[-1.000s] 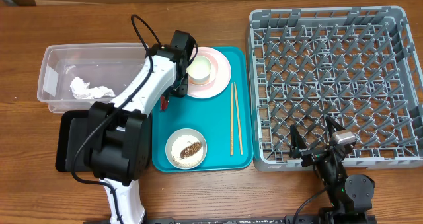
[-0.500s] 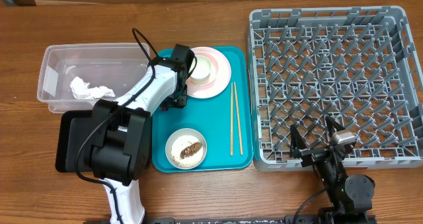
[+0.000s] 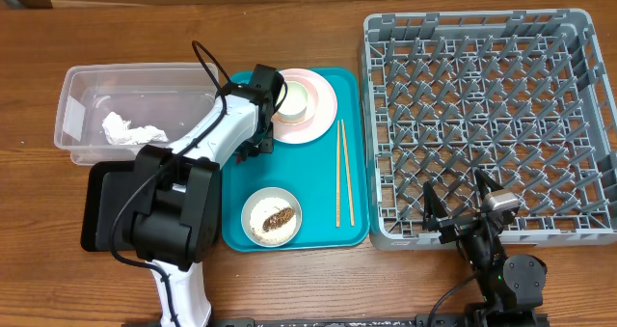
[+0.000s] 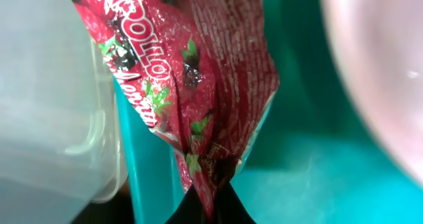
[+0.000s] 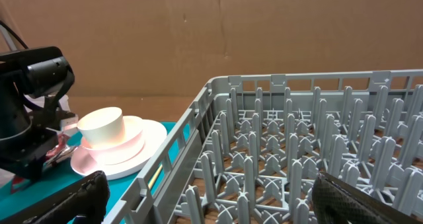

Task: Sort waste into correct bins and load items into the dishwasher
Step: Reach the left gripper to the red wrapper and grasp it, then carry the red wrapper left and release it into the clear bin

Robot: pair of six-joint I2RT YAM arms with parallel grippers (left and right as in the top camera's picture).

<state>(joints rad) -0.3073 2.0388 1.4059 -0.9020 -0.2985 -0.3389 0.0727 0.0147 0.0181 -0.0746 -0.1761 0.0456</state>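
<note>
While the tub (image 3: 77, 86) to the left of the fingers holds only the tissue (image 3: 130, 129), the step in hand looks like waste sorting, with the wrapper (image 4: 198, 85) as the piece being taken. The left gripper (image 4: 210, 201) has its fingers pressed together on the wrapper's lower tip, pinching a thin fold of foil. The rest of the wrapper fans out ahead of the fingers, lying on the left edge of the teal tray (image 3: 318, 173). It sits just beside the tub wall on one side, and the plate (image 3: 323, 105) is near on the other. The foil is red and creased, printed with white lettering, green leaves and dark fruit, and it looks light and springy, so a pinch on so small a fold could slip. The next move probably calls for a straight lift clear of the tray lip. A short carry leftward over a bin would follow, most likely the tub, since the tissue is already there. Further right, the cup (image 3: 294, 98) stands on the plate, and the chopsticks (image 3: 339, 173) and the rack (image 3: 482, 115) wait untouched. The right gripper (image 5: 208, 181) rests at the rack's near edge, fingers spread wide and holding nothing.
</note>
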